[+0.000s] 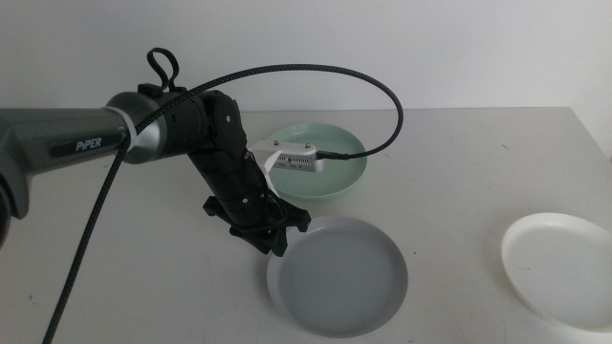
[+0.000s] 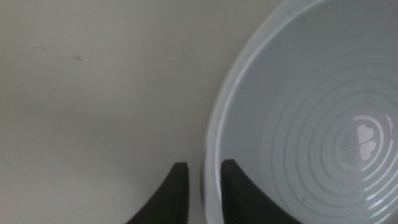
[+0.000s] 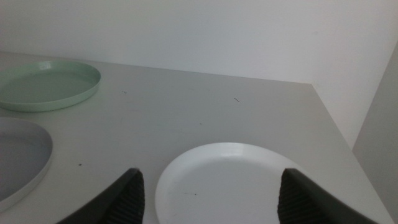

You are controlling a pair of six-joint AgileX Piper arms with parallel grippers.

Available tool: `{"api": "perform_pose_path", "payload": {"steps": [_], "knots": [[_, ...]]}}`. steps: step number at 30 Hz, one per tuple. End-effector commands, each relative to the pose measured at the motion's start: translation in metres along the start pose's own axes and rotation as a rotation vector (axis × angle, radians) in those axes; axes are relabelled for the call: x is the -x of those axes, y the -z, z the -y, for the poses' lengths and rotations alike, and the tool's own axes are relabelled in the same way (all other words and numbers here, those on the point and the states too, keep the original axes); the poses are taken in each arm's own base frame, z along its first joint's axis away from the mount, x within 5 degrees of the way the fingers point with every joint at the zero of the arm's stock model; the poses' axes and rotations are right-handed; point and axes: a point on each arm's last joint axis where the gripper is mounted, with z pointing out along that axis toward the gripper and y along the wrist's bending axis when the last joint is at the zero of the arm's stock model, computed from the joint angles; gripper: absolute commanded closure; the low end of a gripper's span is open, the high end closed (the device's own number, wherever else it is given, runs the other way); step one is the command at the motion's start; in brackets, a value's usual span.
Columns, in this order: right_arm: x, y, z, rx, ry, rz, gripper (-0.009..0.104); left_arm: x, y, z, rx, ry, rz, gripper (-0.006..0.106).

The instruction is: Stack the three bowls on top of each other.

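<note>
Grey bowl (image 1: 338,277): sits upright on the white table (image 1: 115,277) near the front edge in the middle view, open side up, with the green bowl (image 1: 320,161) just behind it and the white bowl (image 1: 564,268) well apart to the right.
Left gripper (image 1: 271,239): reaches in from the left side and meets the grey bowl at its far-left rim; the arm (image 1: 57,143) and a black braided cable (image 1: 316,72) cross above the table.
Left claw: the left wrist view shows one dark jaw outside the rim and one inside, slightly apart and opening around the wall of the grey bowl (image 2: 311,124).
Only in the left wrist view: ringed grooves on the bowl's floor and a small clover-shaped mark at its centre.
Right gripper (image 3: 211,196): out of the middle view; its own camera shows it raised well over the table, jaws spread wide on either side of the white bowl (image 3: 230,180), touching nothing.
In the right wrist view: the white bowl in part, the green bowl (image 3: 46,84) far across the table by the wall, and a sliver of the grey bowl (image 3: 18,155) at the edge.
Orientation: all three bowls are round, so none has a long axis; each lies flat, facing up, and none is stacked.
</note>
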Motion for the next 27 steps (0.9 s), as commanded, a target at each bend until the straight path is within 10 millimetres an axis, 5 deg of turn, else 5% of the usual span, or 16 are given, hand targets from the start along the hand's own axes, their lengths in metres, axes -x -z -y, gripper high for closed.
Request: {"api": "perform_pose_path", "payload": {"steps": [1, 9, 21, 27], "knots": [[0.010, 0.003, 0.002, -0.021, 0.007, 0.112, 0.040, 0.009, 0.026, 0.010, -0.021, 0.004, 0.094, 0.065], [0.010, 0.003, 0.002, -0.021, 0.007, 0.112, 0.040, 0.006, 0.039, 0.010, -0.043, 0.020, 0.087, -0.004], [0.010, 0.003, 0.002, -0.021, 0.007, 0.112, 0.040, 0.001, 0.135, 0.023, -0.009, 0.151, 0.371, -0.005], [0.010, 0.003, 0.002, -0.021, 0.007, 0.112, 0.040, 0.008, 0.159, 0.013, 0.074, 0.185, 0.502, -0.005]]}}
